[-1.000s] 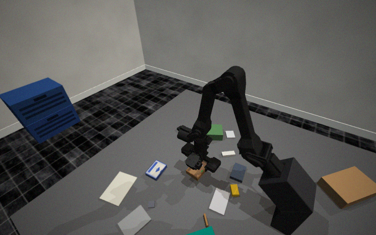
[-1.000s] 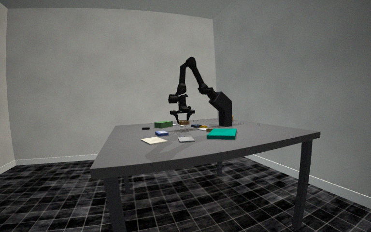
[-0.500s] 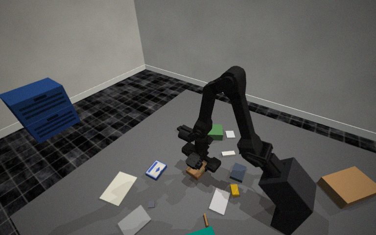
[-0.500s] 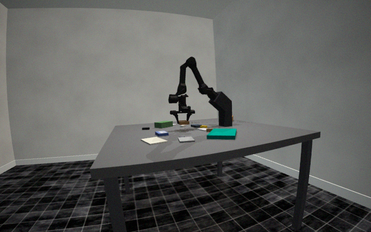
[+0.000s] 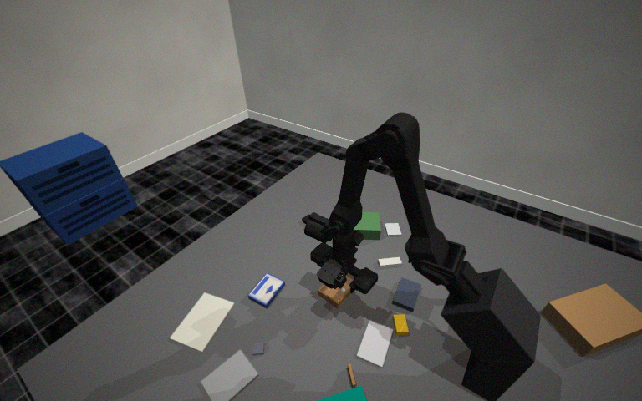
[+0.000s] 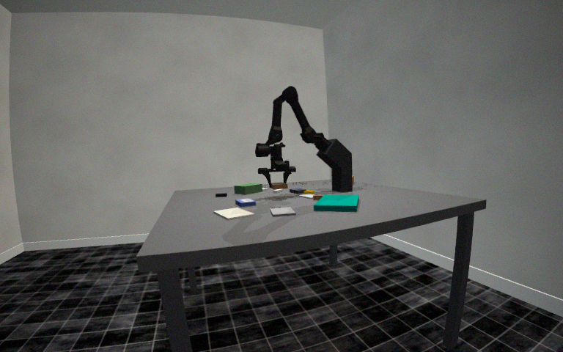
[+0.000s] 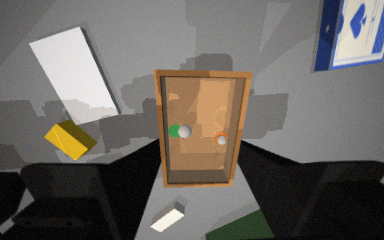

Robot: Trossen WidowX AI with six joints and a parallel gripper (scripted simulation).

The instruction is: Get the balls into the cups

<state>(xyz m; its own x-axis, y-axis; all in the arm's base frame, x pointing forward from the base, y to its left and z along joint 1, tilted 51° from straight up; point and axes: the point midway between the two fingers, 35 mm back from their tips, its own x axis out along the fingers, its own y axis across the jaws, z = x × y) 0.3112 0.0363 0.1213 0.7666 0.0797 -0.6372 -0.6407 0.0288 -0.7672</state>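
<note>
The gripper (image 7: 200,165) was clamped across the wooden puzzle (image 7: 202,129) at its long sides (rigid, light, likely slick edges), the sensible hold for small tilts.

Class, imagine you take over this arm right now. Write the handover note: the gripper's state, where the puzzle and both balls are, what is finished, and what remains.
Gripper: shut on the flat wooden puzzle box with clear cover, gripping its long sides, just above the grey table.
Large white ball: at the right edge of the green cup, overlapping it, not clearly seated.
Small white ball: inside the orange ring cup.
Done: small ball looks placed.
Left: nudge the large ball fully into the green cup, lay the puzzle flat on the table, release.
</note>
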